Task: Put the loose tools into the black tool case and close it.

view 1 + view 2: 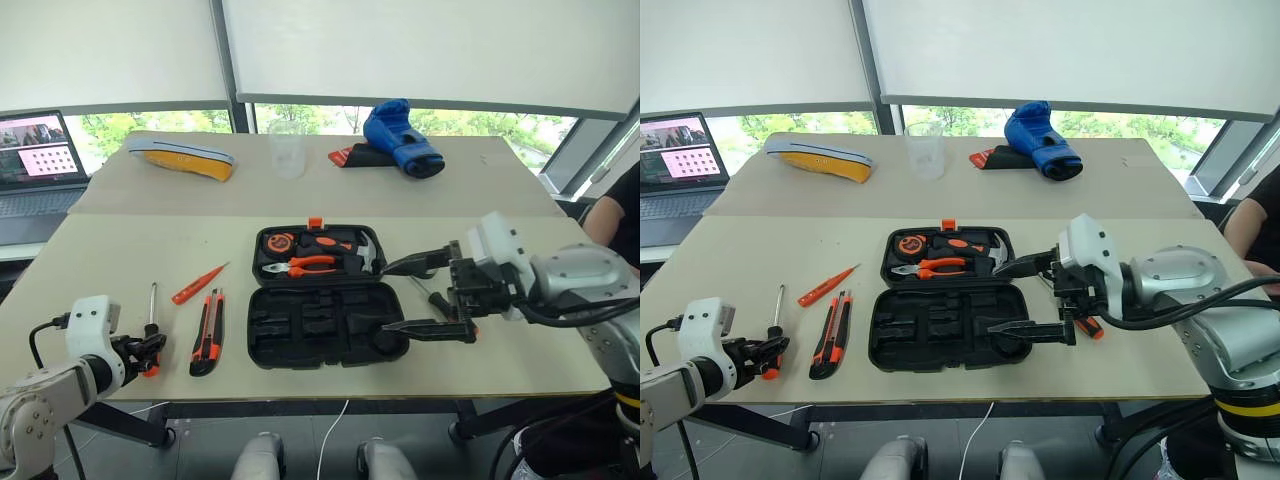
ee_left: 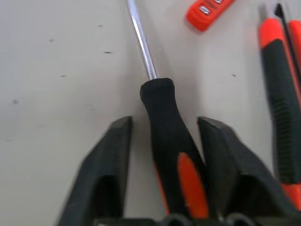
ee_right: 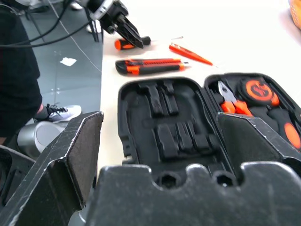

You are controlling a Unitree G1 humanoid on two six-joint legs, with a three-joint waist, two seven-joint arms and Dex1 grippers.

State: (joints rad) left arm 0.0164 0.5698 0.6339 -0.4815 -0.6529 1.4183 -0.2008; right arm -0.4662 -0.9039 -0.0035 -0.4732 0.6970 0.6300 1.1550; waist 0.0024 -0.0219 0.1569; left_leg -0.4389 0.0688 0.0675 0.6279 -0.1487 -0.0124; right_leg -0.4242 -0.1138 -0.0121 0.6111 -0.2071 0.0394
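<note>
A: Black tool case [image 1: 325, 300] open mid-surface, lower recesses empty.
B: Step?
A: First pickup. Left gripper [image 2: 164, 129] fingers narrowing around screwdriver [image 2: 171, 160] at the near left edge, not clamped. Right gripper [image 1: 420, 295] spread wide over the case.
B: Next?
A: Probably clamp, lift.

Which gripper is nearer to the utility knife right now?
The left. The left gripper sits just beside the utility knife, its jaws around a screwdriver handle. The right gripper hovers over the black tool case, on the knife's far side.
</note>
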